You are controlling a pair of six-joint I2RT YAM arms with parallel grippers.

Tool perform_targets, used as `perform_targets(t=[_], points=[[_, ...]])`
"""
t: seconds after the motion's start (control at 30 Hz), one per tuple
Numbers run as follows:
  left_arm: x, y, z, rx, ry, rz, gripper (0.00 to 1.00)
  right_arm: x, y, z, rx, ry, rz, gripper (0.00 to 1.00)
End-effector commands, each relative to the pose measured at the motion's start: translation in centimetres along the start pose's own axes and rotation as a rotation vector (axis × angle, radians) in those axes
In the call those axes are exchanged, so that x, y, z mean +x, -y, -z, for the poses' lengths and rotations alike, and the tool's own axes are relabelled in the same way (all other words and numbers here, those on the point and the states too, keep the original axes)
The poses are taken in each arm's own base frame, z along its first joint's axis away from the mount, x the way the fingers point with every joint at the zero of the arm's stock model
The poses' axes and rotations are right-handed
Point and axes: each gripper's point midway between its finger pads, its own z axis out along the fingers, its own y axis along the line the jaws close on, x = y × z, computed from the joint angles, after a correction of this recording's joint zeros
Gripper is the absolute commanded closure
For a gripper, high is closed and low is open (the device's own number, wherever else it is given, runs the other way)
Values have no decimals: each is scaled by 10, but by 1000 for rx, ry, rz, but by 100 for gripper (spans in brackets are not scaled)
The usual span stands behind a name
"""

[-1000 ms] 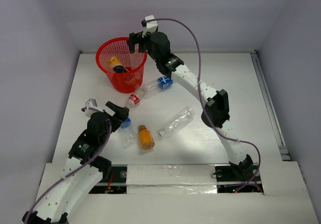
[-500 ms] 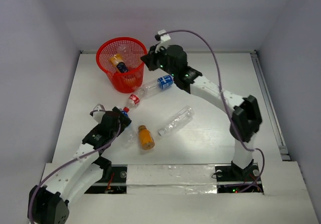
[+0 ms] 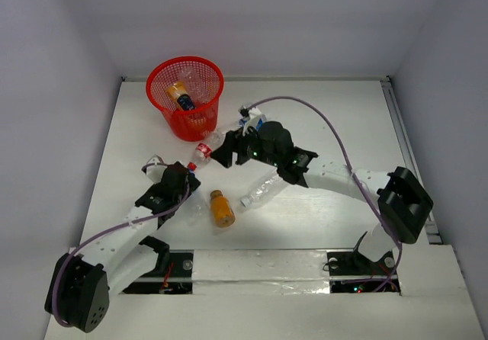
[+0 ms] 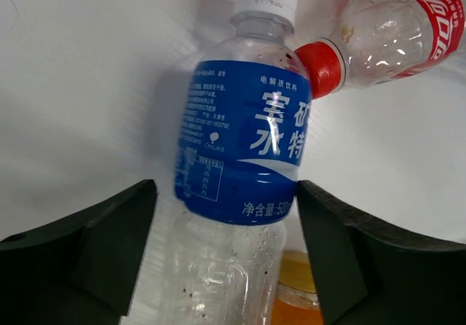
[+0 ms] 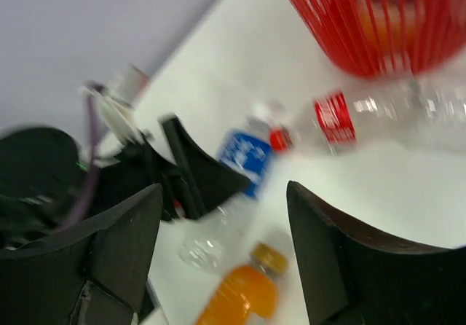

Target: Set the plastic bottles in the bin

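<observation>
Top and wrist views. The left claw [image 4: 226, 188] is seen spread wide, its two fingers [image 4: 95, 248] set on either side of a blue-labelled bottle [image 4: 244, 157] that lies on the white table [image 3: 343, 119] with its white cap pointing away from the wrist; a narrow gap is visible at the left finger, while contact at the right finger cannot be told. The red cap of a red-labelled bottle [image 4: 397, 22] is pressed against the shoulder of the blue-labelled bottle, and the cap of a stubby orange bottle [image 4: 298, 277] is seen just beside its base. From above, the left claw [image 3: 183, 178] is located near the table's left front, well apart from the bin [image 3: 160, 77], which stands at the far left and holds a long orange bottle [image 3: 175, 93]. The red-labelled bottle [image 3: 202, 152] lies between the bin and the left claw. The right claw [image 3: 223, 154] is held high above the table just beside that bottle, its jaws wide with nothing between them. A plain clear bottle [image 3: 263, 189] lies under the right arm, and a second blue-labelled bottle [image 3: 255, 114] is partly hidden behind it.
</observation>
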Motion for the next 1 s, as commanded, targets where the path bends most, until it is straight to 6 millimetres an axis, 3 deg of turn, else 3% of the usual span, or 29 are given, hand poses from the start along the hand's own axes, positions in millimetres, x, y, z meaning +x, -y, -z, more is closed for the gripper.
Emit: perform_targets(t=[0.0, 0.07, 0.23, 0.33, 0.47, 0.57, 0.6, 0.67, 0.7, 0.77, 0.8, 0.87, 0.9, 0.93, 0.97], points=[[-17, 9, -7, 8, 66, 13, 27, 24, 18, 10, 48, -30, -49, 25], [-19, 9, -10, 8, 76, 15, 35, 27, 21, 16, 62, -26, -54, 21], [-32, 11, -5, 5, 115, 35, 58, 62, 27, 12, 123, -169, -38, 8], [-46, 11, 9, 14, 158, 52, 63, 99, 24, 8, 160, -290, 1, 6], [-70, 20, 46, 96, 219, 77, 67, 124, 11, 6, 158, -372, 29, 5], [-100, 33, 82, 165, 294, 76, 68, 148, 7, 8, 178, -438, 52, 4], [-119, 44, 101, 200, 334, 86, 68, 150, 13, 7, 206, -437, 55, 4], [-140, 47, 118, 187, 392, 63, 68, 161, 14, 6, 218, -453, 41, 4], [-159, 59, 138, 220, 435, 79, 68, 167, 10, 6, 206, -467, 42, 4], [-180, 73, 149, 222, 489, 54, 68, 177, 15, 4, 216, -491, 36, 3], [-199, 87, 167, 260, 529, 68, 67, 182, 13, 3, 219, -500, 43, 3], [-221, 105, 173, 252, 579, 34, 67, 186, 12, 2, 231, -512, 48, 4], [-239, 119, 188, 275, 620, 46, 67, 191, 15, 1, 237, -523, 49, 5], [-248, 127, 190, 271, 640, 39, 67, 193, 15, 1, 238, -529, 47, 5], [-254, 140, 178, 239, 643, 16, 67, 194, 16, 0, 242, -531, 42, 6]])
